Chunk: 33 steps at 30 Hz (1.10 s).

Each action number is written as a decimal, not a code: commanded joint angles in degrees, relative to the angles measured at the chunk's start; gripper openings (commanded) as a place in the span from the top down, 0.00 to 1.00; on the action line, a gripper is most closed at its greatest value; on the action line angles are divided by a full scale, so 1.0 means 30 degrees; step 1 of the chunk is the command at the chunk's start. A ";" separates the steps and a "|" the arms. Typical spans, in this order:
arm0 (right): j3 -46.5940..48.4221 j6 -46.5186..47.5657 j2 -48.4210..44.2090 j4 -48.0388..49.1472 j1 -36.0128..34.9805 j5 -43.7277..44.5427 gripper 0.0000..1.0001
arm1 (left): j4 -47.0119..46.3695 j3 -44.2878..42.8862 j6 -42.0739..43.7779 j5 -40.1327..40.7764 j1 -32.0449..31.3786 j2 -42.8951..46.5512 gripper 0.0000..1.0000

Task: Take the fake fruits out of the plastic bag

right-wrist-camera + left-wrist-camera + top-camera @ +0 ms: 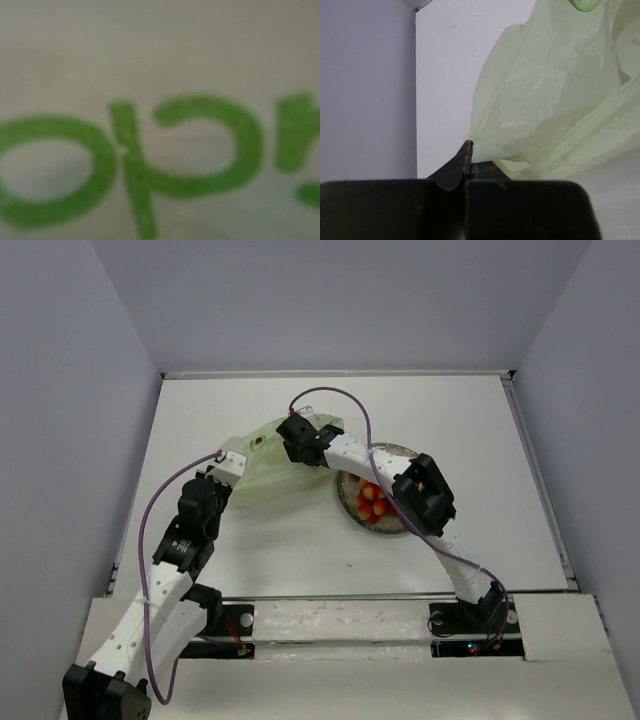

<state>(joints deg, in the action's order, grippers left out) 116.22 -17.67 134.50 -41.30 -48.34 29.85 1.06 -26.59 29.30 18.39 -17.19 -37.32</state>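
Observation:
The pale yellow-green plastic bag [268, 468] lies crumpled at the table's middle left. My left gripper [236, 462] is shut on the bag's left edge; in the left wrist view its fingertips [469, 146] pinch the film of the bag [555, 100]. My right gripper [300, 440] is pressed into the top of the bag, its fingers hidden. The right wrist view shows only blurred bag film with green printed letters [200, 145]. Several small red and yellow fake fruits [371, 502] lie on the grey plate [398, 452], partly under the right arm. A small reddish spot [260, 441] shows through the bag.
White walls close in the table on the left [150, 480], back and right. The right arm's forearm [425, 495] hangs over the plate. The left arm's cable [160, 510] loops above the table's left side.

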 commanded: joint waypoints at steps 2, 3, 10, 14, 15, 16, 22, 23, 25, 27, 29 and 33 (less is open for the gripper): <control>0.0578 -0.0964 0.0226 -0.2141 0.0058 -0.1802 0.15 | -0.0793 -0.0072 -0.0098 0.0256 -0.0012 0.0048 0.99; 0.0488 -0.1168 0.0284 -0.2171 0.0058 -0.2123 0.16 | -0.0822 -0.0102 -0.0127 0.0256 -0.0012 -0.0039 0.99; 0.1159 -0.0937 0.1222 -0.1969 0.0058 -0.2450 0.41 | -0.0910 -0.0277 0.0048 0.0314 -0.0012 -0.0070 0.99; 0.1599 -0.0411 0.1222 -0.1439 0.0058 -0.2215 0.65 | -0.0910 -0.0307 0.0019 0.0343 -0.0012 -0.0099 0.99; 0.2006 -0.0263 0.1164 -0.1410 0.0058 -0.2214 0.68 | -0.0881 -0.0307 0.0019 0.0344 -0.0012 -0.0128 0.99; 0.2156 -0.0146 0.1106 -0.1294 0.0058 -0.2156 0.71 | -0.0910 -0.0307 0.0019 0.0373 -0.0012 -0.0128 0.99; 0.2045 0.1815 -0.1408 0.1273 -0.0380 -0.3674 0.79 | -0.0910 -0.0248 0.0019 0.0373 0.0017 -0.0245 0.99; 0.1547 0.2427 -0.2864 0.2185 -0.0382 -0.5245 0.78 | -0.0910 -0.0277 0.0019 0.0373 0.0017 -0.0274 0.99; -0.0611 0.2463 -0.4511 0.5394 -0.0382 -0.6952 0.78 | -0.0939 -0.0278 -0.0039 0.0431 0.0017 -0.0362 0.99; -0.1589 0.2609 -0.6151 0.7340 -0.0382 -0.9413 0.78 | -0.0939 -0.0336 -0.0156 0.0577 0.0017 -0.0508 0.99; -0.1536 0.2638 -0.6481 0.7467 -0.0382 -1.1262 0.76 | -0.0939 -0.0307 -0.0186 0.0724 0.0046 -0.0626 0.99; -0.1125 0.2551 -0.6571 0.7497 -0.0382 -1.3372 0.72 | -0.1086 -0.0102 -0.0127 0.1105 0.0076 -0.0685 0.99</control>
<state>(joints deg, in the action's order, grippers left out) 111.37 -11.29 116.40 -25.19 -48.86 0.69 1.02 -26.59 29.30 19.79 -17.15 -39.38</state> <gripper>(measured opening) 0.683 0.041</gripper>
